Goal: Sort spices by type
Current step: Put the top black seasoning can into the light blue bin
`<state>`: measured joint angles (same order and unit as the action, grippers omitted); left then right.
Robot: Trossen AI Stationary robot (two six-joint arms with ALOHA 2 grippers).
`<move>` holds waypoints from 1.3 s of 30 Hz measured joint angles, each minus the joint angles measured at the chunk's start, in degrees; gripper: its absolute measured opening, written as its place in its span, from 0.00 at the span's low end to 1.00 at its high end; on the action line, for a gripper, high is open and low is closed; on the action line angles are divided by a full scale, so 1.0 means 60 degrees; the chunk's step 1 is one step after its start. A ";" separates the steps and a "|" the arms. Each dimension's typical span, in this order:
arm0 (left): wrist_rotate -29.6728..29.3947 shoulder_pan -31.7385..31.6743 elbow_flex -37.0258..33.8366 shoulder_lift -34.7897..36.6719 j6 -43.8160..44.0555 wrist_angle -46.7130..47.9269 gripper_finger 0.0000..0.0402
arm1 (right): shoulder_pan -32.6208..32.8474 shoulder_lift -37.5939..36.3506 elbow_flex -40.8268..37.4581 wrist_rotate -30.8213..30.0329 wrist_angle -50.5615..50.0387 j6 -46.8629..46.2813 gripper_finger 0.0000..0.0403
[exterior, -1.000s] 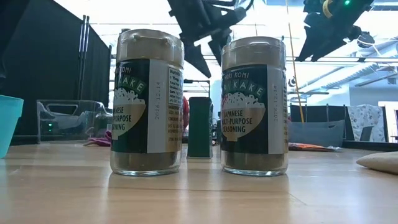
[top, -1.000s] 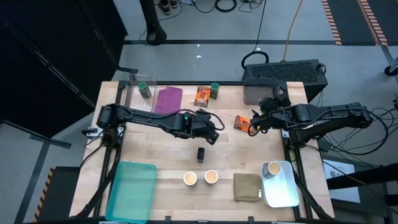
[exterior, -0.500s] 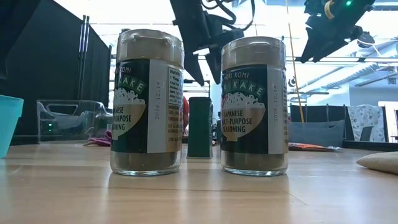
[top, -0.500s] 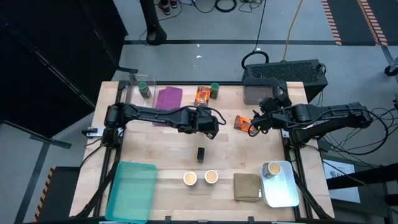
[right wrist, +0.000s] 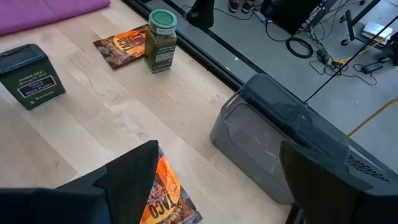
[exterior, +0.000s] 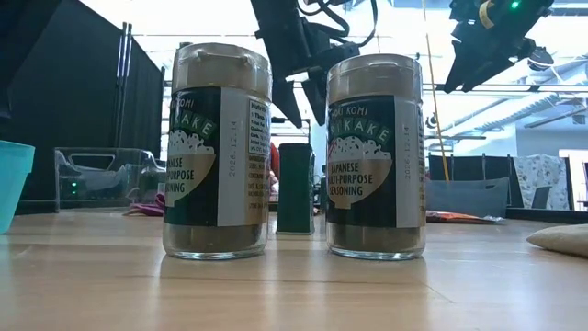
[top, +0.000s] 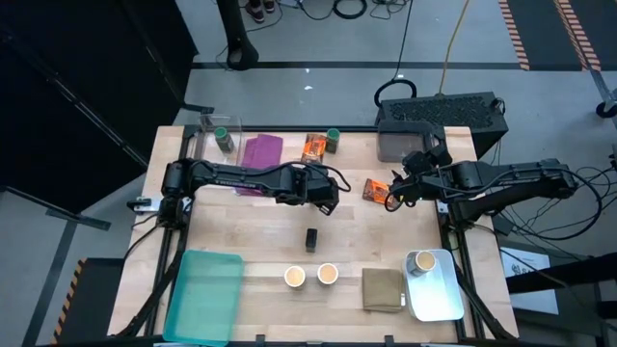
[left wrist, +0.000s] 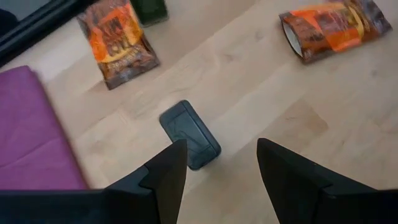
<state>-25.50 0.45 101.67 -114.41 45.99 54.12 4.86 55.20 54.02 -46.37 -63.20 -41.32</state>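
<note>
Taking the dark tin (top: 311,238) standing at the table's middle as the landmark: nearer the front edge than the tin stand two tan-topped jars (top: 295,278) side by side, with an olive-tan folded cloth (top: 383,289) to their right and a third tan-topped jar (top: 421,262) on a pale tray (top: 442,301) at the front right corner. A teal tray (top: 204,294) lies at the front left.

Just beyond the tin hangs the left gripper (top: 326,204), its jaws parted and empty, looking down on the tin's lid in the wrist view (left wrist: 189,134). To the tin's right and farther back, the right gripper (top: 393,196) hovers over an orange packet (top: 375,191), jaws wide apart and holding nothing; the packet shows between its fingers (right wrist: 127,180).

Farther back still, beyond the tin, a second orange packet (top: 313,148) lies beside a green-lidded jar (top: 333,140). Left of those is a purple cloth (top: 259,154), then another green-lidded jar (top: 223,138) at a clear bin (top: 198,145).
</note>
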 joint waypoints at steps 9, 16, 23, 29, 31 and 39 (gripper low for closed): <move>0.0186 -0.0011 -0.0007 0.0000 -0.0005 -0.0001 0.57 | 0.0000 0.0000 -0.0004 0.0000 0.0015 0.0000 0.79; -0.0132 -0.0011 -0.0011 0.0000 0.0030 -0.0482 0.69 | 0.0000 -0.0001 -0.0001 0.0000 0.0025 0.0000 0.79; -0.0152 -0.0011 -0.0011 0.0000 -0.0536 -0.1142 0.71 | 0.0000 0.0000 -0.0003 0.0000 0.0029 0.0000 0.79; -0.0166 -0.0011 -0.0011 0.0000 -0.0503 -0.1185 0.71 | 0.0000 0.0000 -0.0002 0.0000 0.0029 0.0000 0.79; -0.0461 -0.0011 -0.0011 0.0000 -0.0537 -0.1177 0.71 | 0.0000 -0.0002 -0.0001 0.0001 0.0029 0.0000 0.79; -0.0513 -0.0011 -0.0015 0.0000 -0.0289 -0.1153 0.71 | 0.0000 -0.0002 -0.0001 0.0003 0.0029 0.0000 0.79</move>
<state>-28.58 0.38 101.58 -114.41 44.26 47.20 4.86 55.18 54.01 -46.35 -63.02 -41.32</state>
